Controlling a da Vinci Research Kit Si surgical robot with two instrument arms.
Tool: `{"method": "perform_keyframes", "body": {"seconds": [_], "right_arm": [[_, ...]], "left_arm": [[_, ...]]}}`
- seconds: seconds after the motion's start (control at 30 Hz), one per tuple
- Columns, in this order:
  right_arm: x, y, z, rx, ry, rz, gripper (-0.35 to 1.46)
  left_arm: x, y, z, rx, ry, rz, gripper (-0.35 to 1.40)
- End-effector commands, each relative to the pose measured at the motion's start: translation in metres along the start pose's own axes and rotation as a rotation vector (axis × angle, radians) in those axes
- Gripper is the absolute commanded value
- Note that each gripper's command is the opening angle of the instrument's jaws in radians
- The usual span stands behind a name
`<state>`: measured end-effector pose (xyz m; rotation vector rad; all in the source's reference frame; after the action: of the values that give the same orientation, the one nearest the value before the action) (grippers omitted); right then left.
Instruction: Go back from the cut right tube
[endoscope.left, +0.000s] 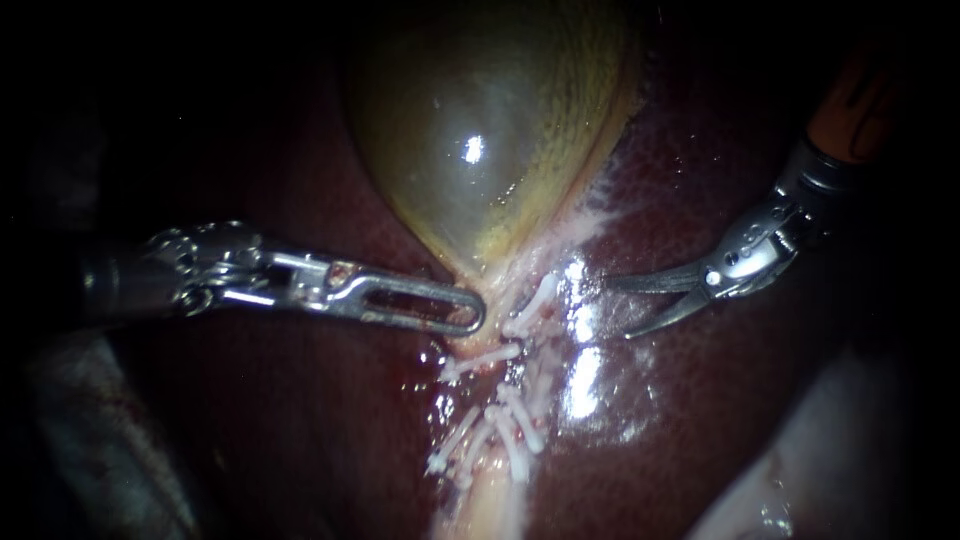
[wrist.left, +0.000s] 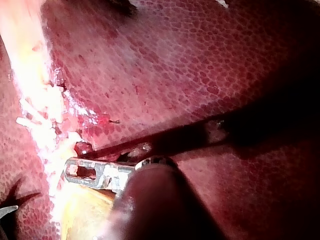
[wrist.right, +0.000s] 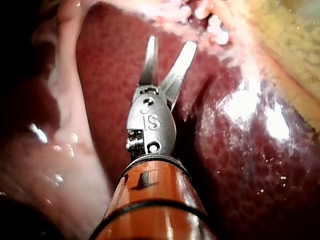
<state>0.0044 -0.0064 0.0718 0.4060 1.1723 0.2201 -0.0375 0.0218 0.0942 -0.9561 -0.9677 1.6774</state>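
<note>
The left instrument, a silver shaft ending in slotted jaws, has its jaws closed on the narrow lower end of the translucent yellow-green gallbladder. The right instrument, orange-shafted with two curved silver blades, holds its blades apart over the dark red mottled liver, gripping nothing. The pale clipped tube tissue, bearing short white clips, lies below the gallbladder, well apart from the blades. Which tube is cut cannot be told.
</note>
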Motion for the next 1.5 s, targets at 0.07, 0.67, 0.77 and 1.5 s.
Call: {"method": "perform_keyframes", "body": {"seconds": [0.07,0.67,0.77,1.5], "right_arm": [[0.0,0.0,0.0,0.0,0.0,0.0,0.46],[0.0,0.0,0.0001,0.0,0.0,0.0,0.46],[0.0,0.0,0.0001,-0.001,0.0,0.0,0.46],[0.0,-0.0001,0.0003,-0.001,0.0,0.0,0.46]], "left_arm": [[0.0,0.0001,-0.0001,-0.002,0.001,-0.001,-0.35],[0.0005,0.0,0.0009,-0.005,0.011,-0.002,-0.35],[0.0007,-0.0001,0.0012,-0.003,0.017,0.003,-0.35],[0.0014,-0.0009,0.0017,-0.005,0.031,0.008,-0.35]]}}
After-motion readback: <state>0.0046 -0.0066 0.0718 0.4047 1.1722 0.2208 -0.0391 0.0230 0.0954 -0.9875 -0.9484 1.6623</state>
